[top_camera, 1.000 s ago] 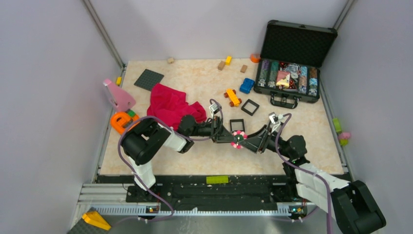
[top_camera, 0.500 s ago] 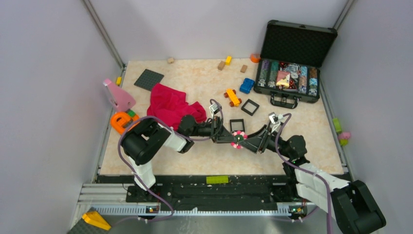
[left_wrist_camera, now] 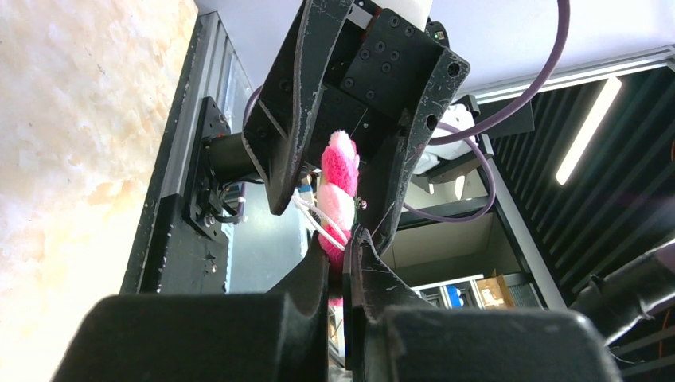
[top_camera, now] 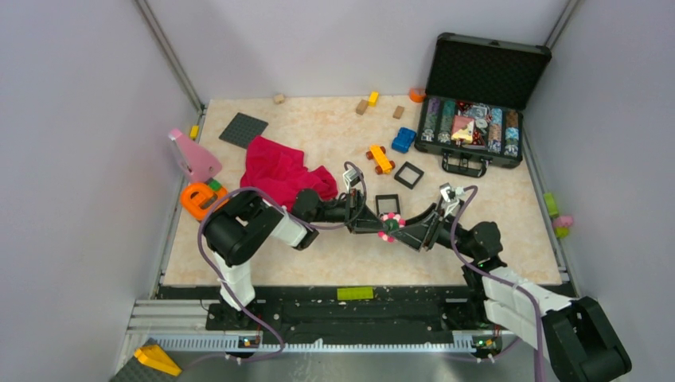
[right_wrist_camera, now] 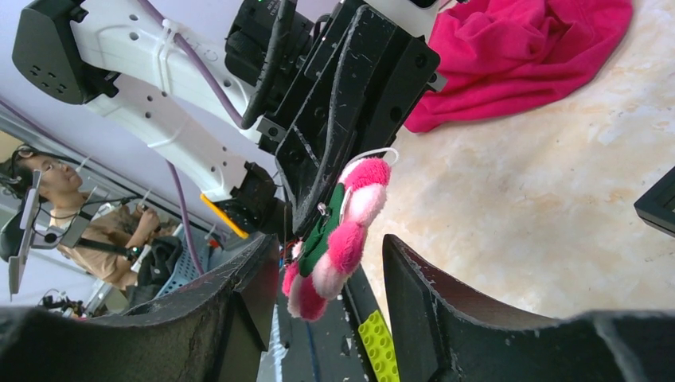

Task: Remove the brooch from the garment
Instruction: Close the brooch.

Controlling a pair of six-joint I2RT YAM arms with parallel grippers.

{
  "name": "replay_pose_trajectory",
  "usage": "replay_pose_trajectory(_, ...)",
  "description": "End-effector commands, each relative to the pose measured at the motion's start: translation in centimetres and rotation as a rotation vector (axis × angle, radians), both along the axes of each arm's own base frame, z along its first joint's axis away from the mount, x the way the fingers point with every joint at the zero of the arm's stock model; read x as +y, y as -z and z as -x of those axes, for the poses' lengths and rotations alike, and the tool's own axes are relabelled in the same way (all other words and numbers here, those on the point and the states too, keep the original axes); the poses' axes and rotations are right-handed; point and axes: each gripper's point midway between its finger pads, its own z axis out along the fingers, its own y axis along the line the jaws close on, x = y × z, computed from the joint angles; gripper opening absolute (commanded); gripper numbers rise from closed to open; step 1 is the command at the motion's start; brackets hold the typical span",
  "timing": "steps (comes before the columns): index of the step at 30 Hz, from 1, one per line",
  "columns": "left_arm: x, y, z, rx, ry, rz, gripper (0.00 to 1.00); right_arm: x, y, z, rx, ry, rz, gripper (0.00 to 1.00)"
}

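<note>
Beige stone-patterned tabletop (top_camera: 318, 127) between grey walls, dotted with small toys. On the left the crumpled pink garment (top_camera: 278, 171) lies flat, well apart from the brooch (top_camera: 389, 227). Right of it, the left claw (top_camera: 377, 226) is clenched on the lower edge of the brooch, holding it in the air near the middle of the tabletop. The right claw (top_camera: 403, 231) faces it, jaws spread on either side of the brooch, touching nothing. Far right stands an open black case (top_camera: 477, 119). That thin pinch worries me: the brooch is soft, and if the right claw shuts off-centre or snags the white thread loop (right_wrist_camera: 374, 155), it could tug the brooch loose and drop it.
</note>
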Motion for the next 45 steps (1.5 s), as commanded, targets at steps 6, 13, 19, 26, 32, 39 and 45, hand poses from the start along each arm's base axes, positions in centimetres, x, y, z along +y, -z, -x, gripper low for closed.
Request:
replay_pose_trajectory(6, 0.18, -2.38, 0.56, -0.112, 0.021, 0.092, 0.00, 0.37, -2.42, -0.16, -0.101, -0.015, -0.028, 0.49)
replay_pose_trajectory(13, 0.20, -2.34, 0.69, -0.114, 0.023, 0.090, 0.00, 0.47, -2.78, -0.11, -0.102, -0.026, -0.046, 0.51)
replay_pose_trajectory(19, 0.20, -2.39, 0.72, -0.116, 0.024, 0.089, 0.00, 0.51, -2.87, -0.20, -0.100, -0.025, -0.046, 0.52)
replay_pose_trajectory(26, 0.20, -2.44, 0.70, -0.115, 0.023, 0.092, 0.00, 0.52, -2.99, -0.18, -0.102, -0.027, -0.048, 0.54)
replay_pose_trajectory(32, 0.18, -2.37, 0.74, -0.116, 0.024, 0.089, 0.00, 0.54, -2.93, -0.29, -0.095, -0.023, -0.046, 0.52)
replay_pose_trajectory(39, 0.18, -2.15, 0.80, -0.118, 0.023, 0.083, 0.00, 0.52, -3.04, -0.42, -0.093, -0.018, -0.049, 0.53)
replay_pose_trajectory(45, 0.15, -2.15, 0.83, -0.125, 0.021, 0.078, 0.00, 0.53, -2.98, -0.62, -0.086, -0.012, -0.045, 0.52)
